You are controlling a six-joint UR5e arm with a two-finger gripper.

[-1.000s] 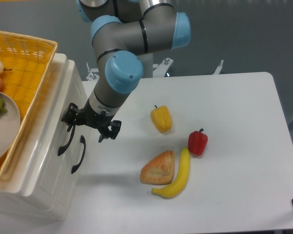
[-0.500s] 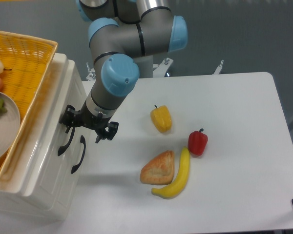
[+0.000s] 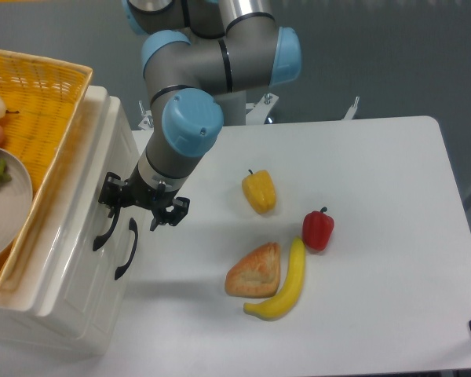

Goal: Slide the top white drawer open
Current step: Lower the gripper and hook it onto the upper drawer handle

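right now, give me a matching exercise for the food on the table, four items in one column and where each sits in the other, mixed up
Items:
1. yellow pepper
2. red pepper
3. banana
4. pastry

Places:
A. lowest in the picture, curving up toward the red pepper
B. farthest right of the four
C. just left of the banana, touching or nearly touching it
D. highest in the picture, nearest the gripper

Pairs: 1-D, 2-B, 3-A, 4-C
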